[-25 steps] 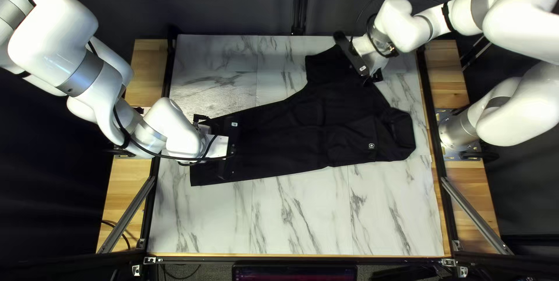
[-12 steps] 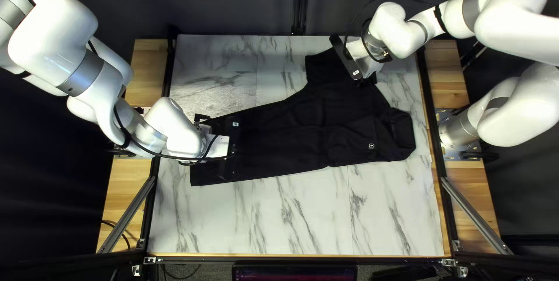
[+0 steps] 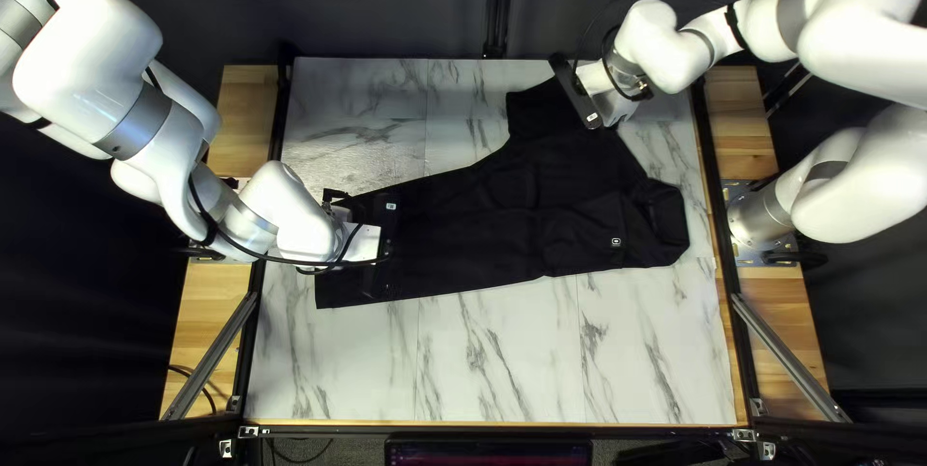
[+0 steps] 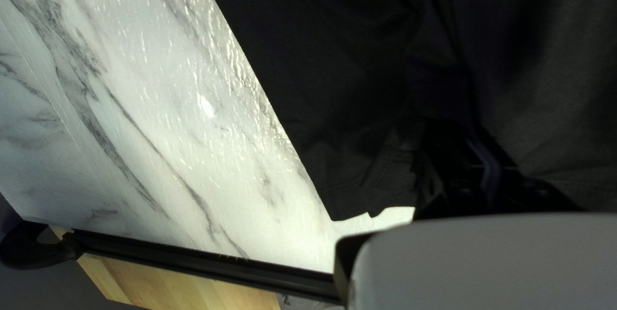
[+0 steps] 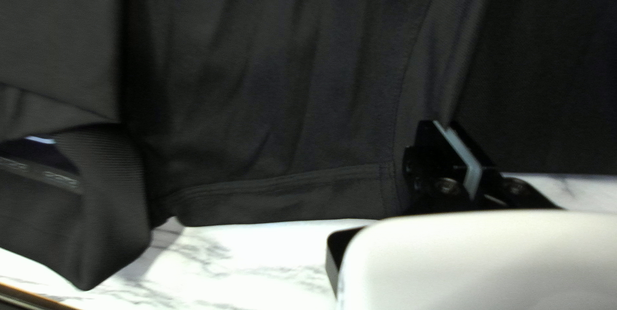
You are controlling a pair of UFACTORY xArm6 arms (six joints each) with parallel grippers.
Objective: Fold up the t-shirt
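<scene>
A dark curtain [image 3: 386, 2] backs the white marble-patterned tabletop [image 3: 492, 360]. Central in the top left view, a black cloth t-shirt [image 3: 483, 225] lies partly behind my closed right gripper [image 3: 576, 94] and left gripper [image 3: 381, 244], whose opening I can't tell.

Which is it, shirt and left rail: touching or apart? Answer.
Apart. The left wrist view shows it: a strip of bare table separates the corner of the shirt from the left rail.
</scene>
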